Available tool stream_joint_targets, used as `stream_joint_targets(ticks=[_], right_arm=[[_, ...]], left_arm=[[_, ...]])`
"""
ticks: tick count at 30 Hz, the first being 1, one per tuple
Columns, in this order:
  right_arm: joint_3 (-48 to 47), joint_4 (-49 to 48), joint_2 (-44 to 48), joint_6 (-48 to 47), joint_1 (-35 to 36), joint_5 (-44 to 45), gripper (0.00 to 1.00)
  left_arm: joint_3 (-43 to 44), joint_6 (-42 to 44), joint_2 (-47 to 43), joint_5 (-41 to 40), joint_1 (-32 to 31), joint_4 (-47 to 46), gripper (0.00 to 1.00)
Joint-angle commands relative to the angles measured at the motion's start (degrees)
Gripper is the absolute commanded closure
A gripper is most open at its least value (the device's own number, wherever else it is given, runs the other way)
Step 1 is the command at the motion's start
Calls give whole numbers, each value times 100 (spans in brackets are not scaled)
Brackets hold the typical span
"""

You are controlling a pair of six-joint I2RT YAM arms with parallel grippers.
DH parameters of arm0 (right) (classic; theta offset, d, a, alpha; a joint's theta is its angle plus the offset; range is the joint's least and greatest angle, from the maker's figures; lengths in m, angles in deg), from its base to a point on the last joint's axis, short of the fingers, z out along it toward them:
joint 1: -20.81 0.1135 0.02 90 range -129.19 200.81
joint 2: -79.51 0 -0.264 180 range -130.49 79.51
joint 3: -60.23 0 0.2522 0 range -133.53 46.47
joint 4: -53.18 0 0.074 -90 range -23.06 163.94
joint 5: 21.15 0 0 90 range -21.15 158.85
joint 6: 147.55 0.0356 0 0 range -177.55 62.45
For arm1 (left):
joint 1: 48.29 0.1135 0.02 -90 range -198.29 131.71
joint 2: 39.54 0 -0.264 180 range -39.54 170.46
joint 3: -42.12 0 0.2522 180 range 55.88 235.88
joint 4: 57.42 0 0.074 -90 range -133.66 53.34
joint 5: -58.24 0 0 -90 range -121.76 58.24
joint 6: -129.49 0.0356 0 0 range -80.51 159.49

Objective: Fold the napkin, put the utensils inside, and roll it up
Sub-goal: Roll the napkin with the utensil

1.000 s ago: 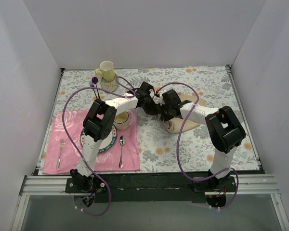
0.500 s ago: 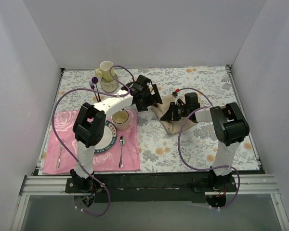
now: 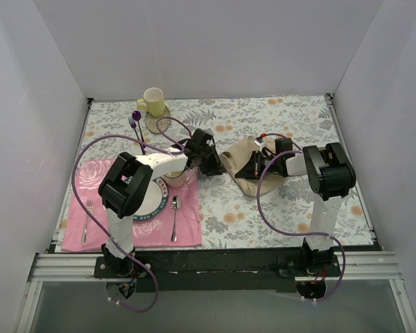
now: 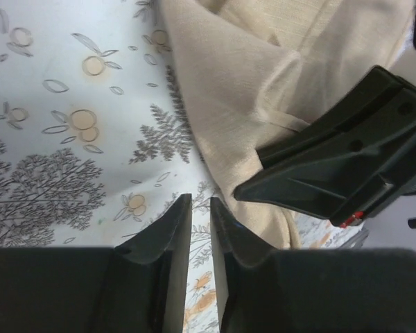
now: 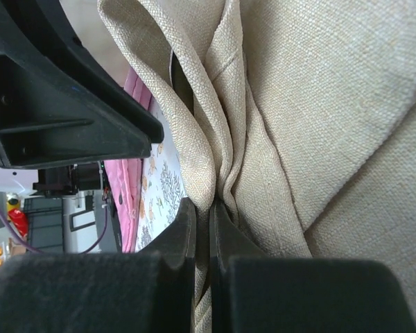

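Napkin (image 3: 251,186) lies rumpled on the grey floral tablecloth (image 3: 291,118), well to the right of the plate (image 3: 159,206). I place everything else off that plate.

My right gripper (image 3: 245,171) is down on the side of the cloth nearest the plate. In its wrist view the jaws are clenched on a raised fold of the beige weave (image 5: 333,104), and fabric bunches on both sides of the tips (image 5: 209,208).

My left gripper (image 3: 216,166) sits between the plate and the napkin, just beside the cloth's edge (image 4: 249,90). In its wrist view the fingers (image 4: 168,236) are parted by a narrow slit with only tablecloth behind it. They grasp nothing.

The spoon (image 3: 175,216) lies just right of the plate on the pink placemat (image 3: 97,173). The fork (image 3: 88,216) lies left of the plate on the same mat. A yellow mug (image 3: 152,101) stands beyond the plate near the table's far edge, and the purple-tipped sticks (image 3: 136,119) are between the mug and the plate.
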Motion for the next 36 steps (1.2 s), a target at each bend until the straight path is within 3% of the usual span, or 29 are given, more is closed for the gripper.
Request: stream_joint_targets(ticks=[1,4,17,27,36], right_arm=[[56,1254,-438,-441,-46,754,99],[-41,1377,-465,-503,-46,781,99],[-182,1694,-395,-600,-55,843,99],[-392,2246,-184,-994,-46,1017,99],[-2342,5065,537,-2242,156,2379,68]], left_arm=[[-26,-135,-239,294,-29,-905,88],[-70,-205,-151,418,-38,-1238,100],[71,-240,420,462,-20,-1872,100],[-746,-258,798,427,-3,-3138,100],[-1037,-407,1001,243,-3,-2638,100]])
